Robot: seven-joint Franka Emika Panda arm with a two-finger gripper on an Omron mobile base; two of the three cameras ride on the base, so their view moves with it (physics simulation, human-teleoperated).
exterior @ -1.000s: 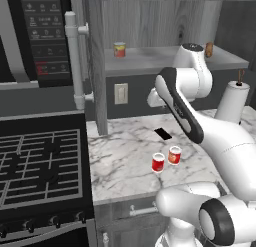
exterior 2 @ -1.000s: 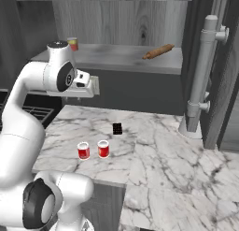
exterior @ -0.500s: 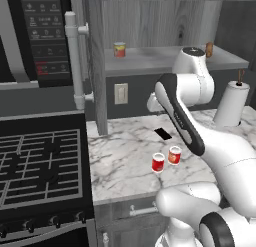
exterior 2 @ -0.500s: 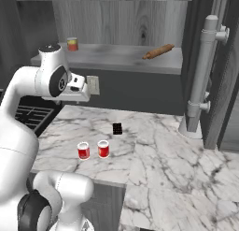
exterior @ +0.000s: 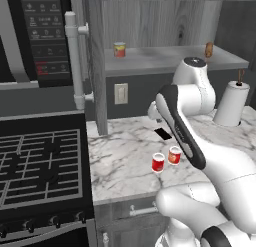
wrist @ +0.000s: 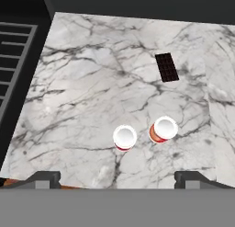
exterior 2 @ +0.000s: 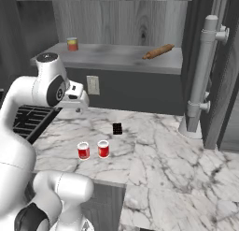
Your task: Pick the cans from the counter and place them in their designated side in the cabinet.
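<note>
Tabletop (exterior: 125, 156): white marble, grey veins, one small black rectangle (wrist: 166, 67).
Left can (wrist: 124, 138): plain red, pale top.
Right can (wrist: 163, 129): orange-red, cream patch.
Cabinet (exterior 2: 112, 57): grey wood-grain, darker front.
My claw (wrist: 117, 179): dark tips.

no readable text anywhere

microwave panel (exterior: 47, 38), upper left of the left base view: rows of pale button marks & a small red patch, all too blurred to read. orange-red can (exterior: 174, 155), mid frame on the counter (exterior: 125, 156): cream label patch, no letters legible. banded can (exterior 2: 72, 44) on the shelf (exterior 2: 116, 57), upper left of the right base view: bands only, no print made out. black mark (wrist: 166, 67), upper right of the hand view: plain, no writing.
</note>
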